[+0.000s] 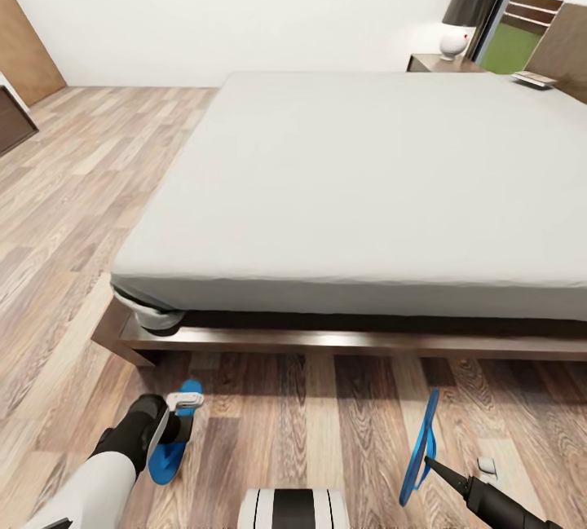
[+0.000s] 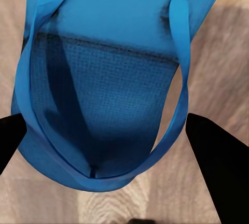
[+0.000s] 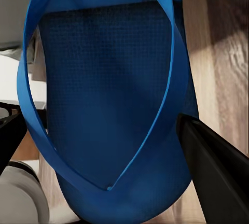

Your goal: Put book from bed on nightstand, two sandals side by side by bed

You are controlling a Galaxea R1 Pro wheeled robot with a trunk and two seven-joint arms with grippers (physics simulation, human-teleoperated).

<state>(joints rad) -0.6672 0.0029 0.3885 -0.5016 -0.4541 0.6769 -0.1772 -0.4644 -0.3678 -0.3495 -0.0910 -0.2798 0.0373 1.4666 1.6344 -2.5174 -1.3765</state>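
Head view: my left hand [image 1: 181, 415] is low at the lower left of the frame, holding one blue sandal [image 1: 174, 438] above the wood floor [image 1: 326, 423] in front of the bed [image 1: 367, 187]. In the left wrist view that sandal [image 2: 109, 94] sits between my two dark fingers [image 2: 215, 156], sole and strap facing the camera; the fingers stand wide on either side and hold it.

My right hand [image 1: 432, 464] is at the lower right of the head frame, its dark tip against the second sandal [image 1: 421, 447], which stands on edge, tilted nearly upright above the floor. Right wrist view: the second sandal [image 3: 111, 105] hangs between the fingers [image 3: 212, 167], the right one at its edge. It looks gripped, held clear of the floor.

The two sandals are well apart, one at each lower corner region, both near the foot rail of the bed.

The book [image 1: 534, 79] lies on the mattress at the upper right of the head frame, far from both hands. The nightstand [image 1: 440, 64] stands just beyond the bed's far corner, carrying a lamp [image 1: 466, 15] with a dark shade.
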